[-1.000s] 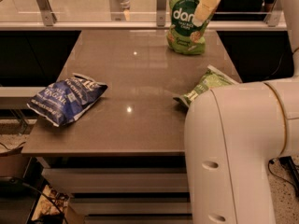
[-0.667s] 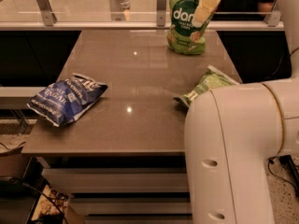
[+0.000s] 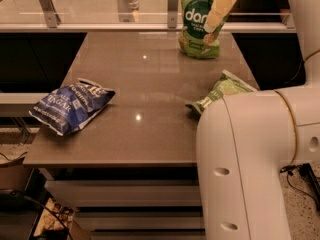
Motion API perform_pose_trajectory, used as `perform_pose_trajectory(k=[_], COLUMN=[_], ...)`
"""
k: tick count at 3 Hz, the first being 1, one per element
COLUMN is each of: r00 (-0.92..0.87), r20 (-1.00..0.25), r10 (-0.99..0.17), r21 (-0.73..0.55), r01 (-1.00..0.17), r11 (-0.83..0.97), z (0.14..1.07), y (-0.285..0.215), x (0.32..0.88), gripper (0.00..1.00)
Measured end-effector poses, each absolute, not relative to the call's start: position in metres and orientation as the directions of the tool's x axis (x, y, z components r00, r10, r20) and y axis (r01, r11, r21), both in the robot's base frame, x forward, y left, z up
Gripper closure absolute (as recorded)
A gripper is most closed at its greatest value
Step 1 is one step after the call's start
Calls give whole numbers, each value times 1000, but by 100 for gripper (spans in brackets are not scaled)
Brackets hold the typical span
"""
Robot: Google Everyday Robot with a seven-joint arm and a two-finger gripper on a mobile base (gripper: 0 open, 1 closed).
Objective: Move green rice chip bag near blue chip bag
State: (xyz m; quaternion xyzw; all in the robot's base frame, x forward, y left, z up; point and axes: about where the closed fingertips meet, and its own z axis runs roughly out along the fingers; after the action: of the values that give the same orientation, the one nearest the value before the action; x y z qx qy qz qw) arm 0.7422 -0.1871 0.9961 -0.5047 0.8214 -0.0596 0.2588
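While gripper [image 3: 216,20] sits open before green rice chip bag [image 3: 192,31] far back, arm [image 3: 250,159] overlaps paler bag [image 3: 222,91].

The brown table [image 3: 150,79] carries three bags. The green rice chip bag [image 3: 195,34] stands upright at the far right, with the gripper [image 3: 216,16] against its front. The blue chip bag [image 3: 72,105] lies flat at the near left edge. A light green bag [image 3: 222,91] lies at the right edge.

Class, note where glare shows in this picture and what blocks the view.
Camera view: two small bright glints on the table; the gripper is at the green rice chip bag near the top edge; the robot's pale arm blocks the lower right.
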Motion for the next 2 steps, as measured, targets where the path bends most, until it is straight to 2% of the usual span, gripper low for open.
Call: perform_pose_trajectory(k=[2], r00=[-340], r20=[-354], r10=[-871], r21=[-379], r01=[-799], r11=[466], z=[994], y=[-185], x=[749], gripper=[0])
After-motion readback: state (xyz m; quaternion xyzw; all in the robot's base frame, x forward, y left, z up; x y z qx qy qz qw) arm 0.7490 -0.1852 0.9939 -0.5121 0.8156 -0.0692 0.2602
